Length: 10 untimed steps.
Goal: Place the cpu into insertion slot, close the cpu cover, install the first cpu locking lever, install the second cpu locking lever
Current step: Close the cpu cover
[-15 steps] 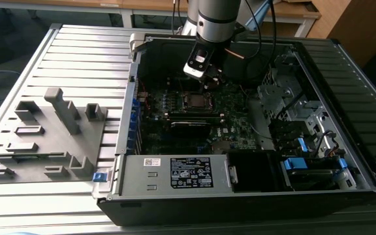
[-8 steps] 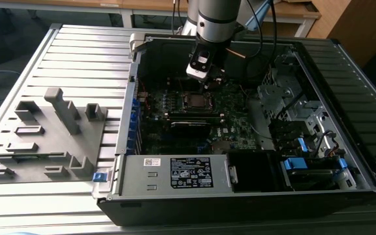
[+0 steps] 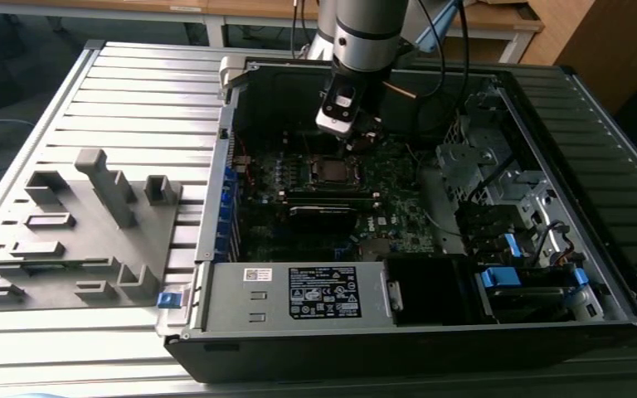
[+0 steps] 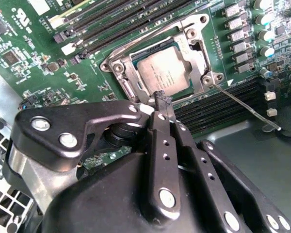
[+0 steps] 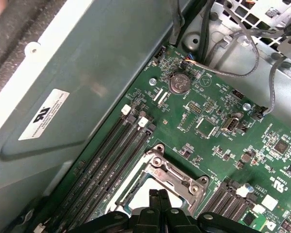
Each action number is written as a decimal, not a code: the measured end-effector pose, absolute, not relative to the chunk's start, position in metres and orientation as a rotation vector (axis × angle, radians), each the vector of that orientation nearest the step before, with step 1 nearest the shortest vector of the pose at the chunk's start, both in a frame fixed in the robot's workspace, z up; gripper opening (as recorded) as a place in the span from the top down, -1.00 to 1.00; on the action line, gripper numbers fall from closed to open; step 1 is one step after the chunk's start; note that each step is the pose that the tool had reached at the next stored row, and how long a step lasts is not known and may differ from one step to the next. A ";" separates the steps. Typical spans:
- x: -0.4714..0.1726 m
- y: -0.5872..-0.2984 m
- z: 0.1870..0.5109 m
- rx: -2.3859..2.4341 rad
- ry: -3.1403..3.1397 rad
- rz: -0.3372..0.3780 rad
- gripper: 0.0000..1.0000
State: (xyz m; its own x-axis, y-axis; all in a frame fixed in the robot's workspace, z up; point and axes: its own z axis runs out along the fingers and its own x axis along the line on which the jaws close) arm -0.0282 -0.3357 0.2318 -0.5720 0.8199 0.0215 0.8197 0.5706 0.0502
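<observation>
Exterior view: a silver-and-black arm reaches down into the open black computer case [image 3: 407,352]. Its black two-finger gripper [image 3: 357,141] hangs low over the green motherboard [image 3: 407,207]. The cpu [image 3: 330,170], a small flat square chip with a dull silver-grey top, sits in its socket just beside the gripper tip, toward the exterior view's left and a little nearer the camera. A grey plastic fixture tray [image 3: 75,232] lies outside the case on the exterior view's left. A silver-grey power supply box with a white label [image 3: 324,292] sits at the case's near edge. Second wrist view: the cpu [image 4: 167,73] is seated in the socket. The cpu cover [image 4: 199,53], a thin silver metal frame with a square opening, lies flat around it. The gripper [image 4: 162,100] has its fingers drawn together with nothing between them; the ribbed tip is at the cover's nearest rim, contact not discernible. A locking lever [image 4: 245,104], a thin silver wire rod, runs from the socket corner out across the black memory slots [image 4: 218,109], well clear of the gripper. First wrist view: gripper [image 5: 158,193] fingertips pressed side by side over the cpu cover [image 5: 177,174], between long memory slots [image 5: 111,165] and a shorter bank
</observation>
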 end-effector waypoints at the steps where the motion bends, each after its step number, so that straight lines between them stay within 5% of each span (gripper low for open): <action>1: -0.028 -0.336 0.232 1.444 2.784 0.086 0.79; 10: -0.028 -0.336 0.232 1.312 2.850 0.092 0.79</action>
